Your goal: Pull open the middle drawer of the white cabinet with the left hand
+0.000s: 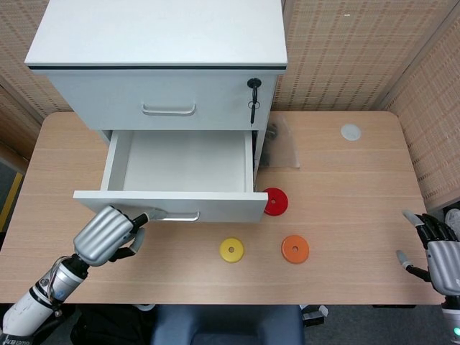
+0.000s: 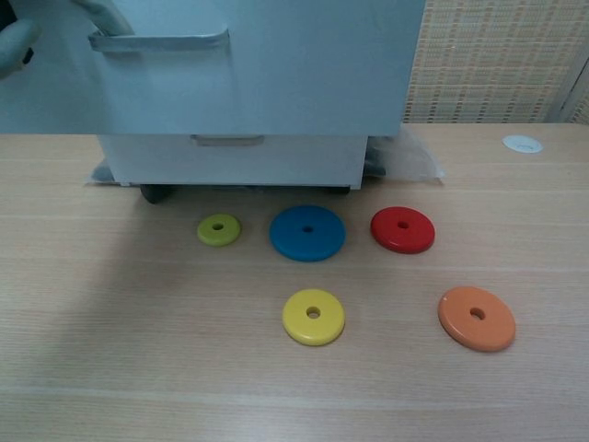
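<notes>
The white cabinet [image 1: 158, 36] stands at the back left of the table. Its middle drawer [image 1: 180, 162] is pulled far out and is empty inside. My left hand [image 1: 108, 236] grips the left end of the drawer's metal handle [image 1: 176, 215] at the drawer front [image 1: 215, 206]. In the chest view the drawer front [image 2: 304, 64] fills the upper left, with the handle [image 2: 161, 40] and a bit of my left hand [image 2: 14, 41] at the edge. My right hand [image 1: 438, 251] hangs at the table's right edge with fingers apart, holding nothing.
Coloured discs lie in front of the cabinet: red [image 2: 402, 229], blue [image 2: 307, 232], small green [image 2: 219, 229], yellow [image 2: 313, 316], orange [image 2: 476, 318]. A key [image 1: 253, 86] hangs from the top drawer's lock. A clear plastic bag [image 1: 282, 147] lies right of the cabinet, a white cap [image 1: 350, 131] further right.
</notes>
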Available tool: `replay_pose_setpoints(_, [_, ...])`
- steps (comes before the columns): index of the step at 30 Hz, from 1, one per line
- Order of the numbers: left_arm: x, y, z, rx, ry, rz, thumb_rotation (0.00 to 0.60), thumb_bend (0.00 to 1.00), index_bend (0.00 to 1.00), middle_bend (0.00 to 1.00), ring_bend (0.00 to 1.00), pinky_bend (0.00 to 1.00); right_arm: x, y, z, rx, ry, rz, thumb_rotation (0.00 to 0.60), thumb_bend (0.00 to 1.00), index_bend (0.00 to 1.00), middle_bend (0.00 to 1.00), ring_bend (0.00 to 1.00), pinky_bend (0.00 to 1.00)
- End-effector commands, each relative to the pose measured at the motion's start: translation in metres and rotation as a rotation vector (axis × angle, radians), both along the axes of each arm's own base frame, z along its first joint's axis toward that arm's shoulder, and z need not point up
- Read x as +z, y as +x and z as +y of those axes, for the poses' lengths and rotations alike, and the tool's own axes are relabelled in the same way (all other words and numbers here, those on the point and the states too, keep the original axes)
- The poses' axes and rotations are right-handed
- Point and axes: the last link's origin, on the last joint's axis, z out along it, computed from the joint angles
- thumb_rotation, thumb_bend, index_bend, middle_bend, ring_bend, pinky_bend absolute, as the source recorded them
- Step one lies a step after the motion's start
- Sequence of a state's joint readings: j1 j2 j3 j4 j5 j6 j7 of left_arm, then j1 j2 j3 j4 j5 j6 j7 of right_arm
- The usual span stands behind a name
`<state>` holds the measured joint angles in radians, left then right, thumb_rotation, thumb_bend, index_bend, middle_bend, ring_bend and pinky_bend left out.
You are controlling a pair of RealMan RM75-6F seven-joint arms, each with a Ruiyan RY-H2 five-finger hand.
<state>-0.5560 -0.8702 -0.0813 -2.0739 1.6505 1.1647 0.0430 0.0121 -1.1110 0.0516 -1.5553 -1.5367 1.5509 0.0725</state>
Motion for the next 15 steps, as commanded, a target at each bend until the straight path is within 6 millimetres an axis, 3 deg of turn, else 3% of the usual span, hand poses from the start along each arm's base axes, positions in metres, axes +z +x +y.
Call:
replay_pose_setpoints(1, [0.0013, -0.001, -0.0035, -0.002, -0.001, 0.003, 0.6, 0.72, 0.26, 0.97, 0.98, 1.0, -0.0002, 0.0, 0.0004, -0.001, 0.0, 0.0, 0.6, 0.25, 0.14, 0.21, 0.13, 0.18])
replay_pose_setpoints(15, [0.0105, -0.0051, -0.0104, -0.031, 0.039, -0.066, 0.6, 0.72, 0.25, 0.91, 0.92, 1.0, 0.0016, -0.0013, 0.0002, -0.004, -0.006, 0.0, 0.6, 0.25, 0.14, 0.21, 0.13, 0.18])
